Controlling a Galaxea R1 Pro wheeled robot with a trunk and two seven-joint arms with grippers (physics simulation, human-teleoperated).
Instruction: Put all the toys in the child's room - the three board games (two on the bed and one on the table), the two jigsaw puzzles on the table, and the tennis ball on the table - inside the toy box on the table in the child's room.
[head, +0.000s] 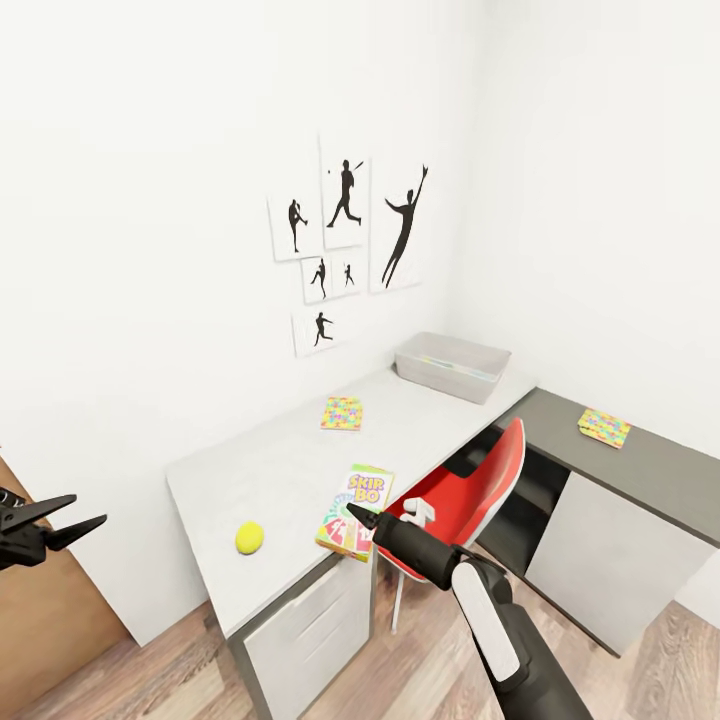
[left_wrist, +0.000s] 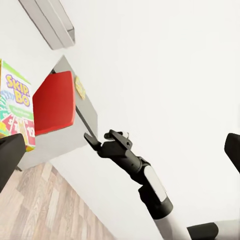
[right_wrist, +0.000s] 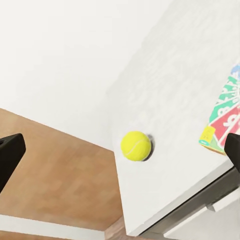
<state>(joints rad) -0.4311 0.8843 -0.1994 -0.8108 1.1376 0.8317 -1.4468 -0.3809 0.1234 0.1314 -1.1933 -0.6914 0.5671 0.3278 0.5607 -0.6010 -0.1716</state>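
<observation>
A red chair is tucked into the inside corner of my L-shaped table, standing just beside my right tool, whose fingers are spread wide apart over the near edge of the table, right at the Skip-Bo board game. That box lies flat by the near edge with one corner at the lip. The tennis ball sits near the near left corner, well apart from the game, and my right wrist camera shows it close to the table's edge. One jigsaw puzzle lies flat toward the middle of the light top; the second puzzle lies on the dark wing at the right. The grey toy box stands at the far corner against the wall, something colourful showing inside. My left tool hangs off to the left, clear of the table, its fingers spread and holding nothing. White drawers sit under the near end, black baseball silhouettes hang on the white wall, and the floor is wood plank.
</observation>
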